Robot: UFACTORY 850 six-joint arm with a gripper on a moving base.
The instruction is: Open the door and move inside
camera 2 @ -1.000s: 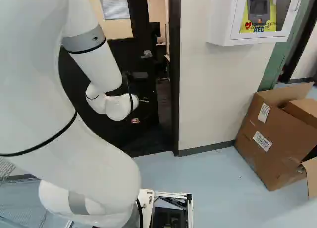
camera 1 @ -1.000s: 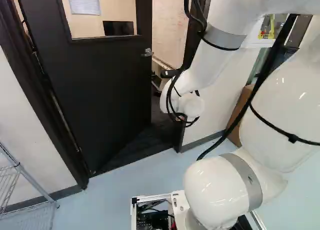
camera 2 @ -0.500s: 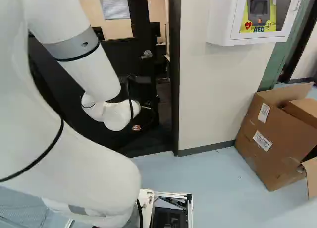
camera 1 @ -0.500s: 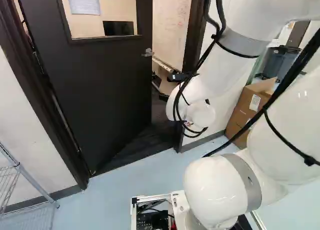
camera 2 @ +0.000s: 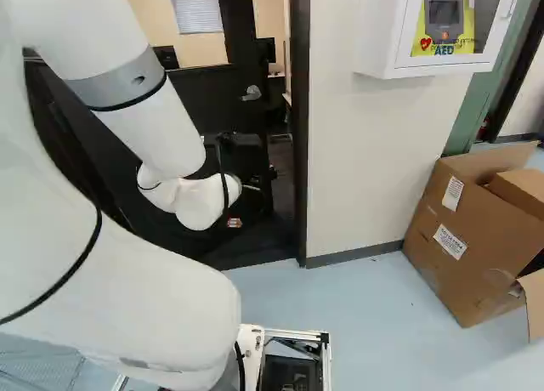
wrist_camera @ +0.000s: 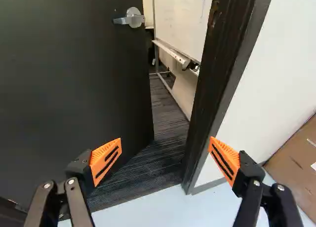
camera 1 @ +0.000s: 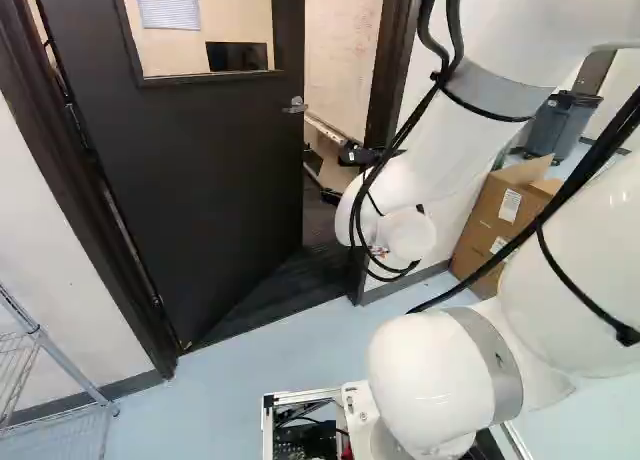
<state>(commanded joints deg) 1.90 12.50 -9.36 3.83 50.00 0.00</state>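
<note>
Door (camera 1: pixel 210 180), one, dark, windowed, ajar, hinged at the left of the left base view; lever handle (wrist_camera: pixel 134 18) near its free edge. Hand (camera 1: pixel 357 156), one, fingers wide apart, gripping nothing, facing the doorway. Cardboard box (camera 2: pixel 467 238), one, on the floor (camera 2: pixel 365 323) beside the wall (camera 2: pixel 365 161)

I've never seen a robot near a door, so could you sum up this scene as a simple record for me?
Door: partly open, swung away from the robot
Door handle: lever, near the door's free edge
Gripper: open, not touching the handle
Beyond the doorway: whiteboard, dark striped floor
Outside, beside the doorway: cardboard box
Robot base: outside the doorway
</note>
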